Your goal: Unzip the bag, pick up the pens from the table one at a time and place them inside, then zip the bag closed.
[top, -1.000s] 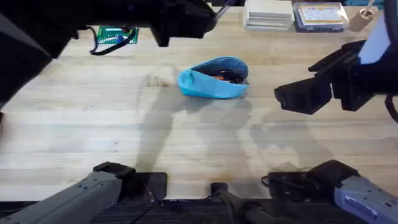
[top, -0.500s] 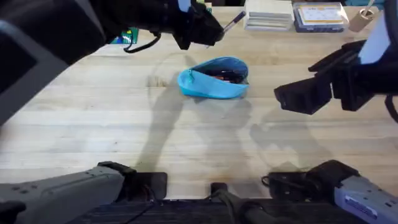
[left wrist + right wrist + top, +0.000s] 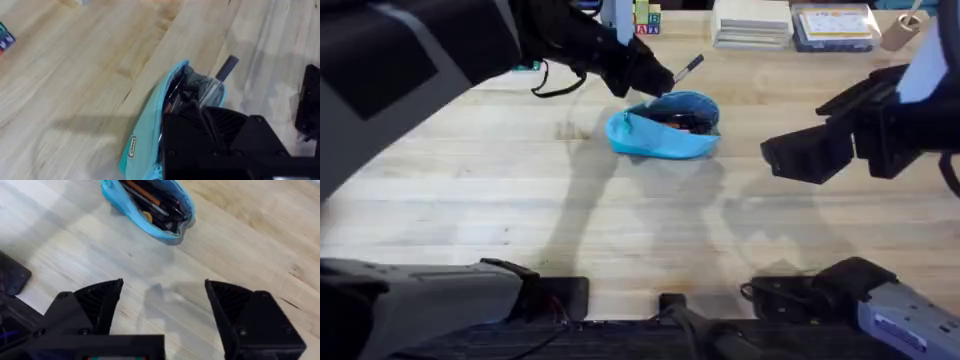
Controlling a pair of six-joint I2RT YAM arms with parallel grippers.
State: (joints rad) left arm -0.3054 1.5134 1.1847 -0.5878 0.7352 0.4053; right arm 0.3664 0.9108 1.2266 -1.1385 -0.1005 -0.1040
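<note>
The light-blue bag [image 3: 663,130] lies unzipped on the table [image 3: 470,200], at its far middle. Dark pens and an orange one lie inside the bag [image 3: 150,205]. My left gripper [image 3: 655,78] hangs just over the bag's far left rim, shut on a pen [image 3: 686,67] that sticks out toward the far right. In the left wrist view this pen [image 3: 222,75] points up and away above the open bag [image 3: 147,125]. My right gripper [image 3: 810,155] hovers to the right of the bag, its fingers [image 3: 95,305] spread wide with nothing between them.
Along the table's far edge stand a stack of white boxes [image 3: 752,22], a clear box [image 3: 835,25] and coloured blocks [image 3: 645,18]. A black cable [image 3: 555,85] hangs from my left arm, left of the bag. The near half of the table is bare wood.
My left arm has come down and nearer, carrying the pen from the far edge to just above the bag's rim. The right arm and the bag have not moved.
</note>
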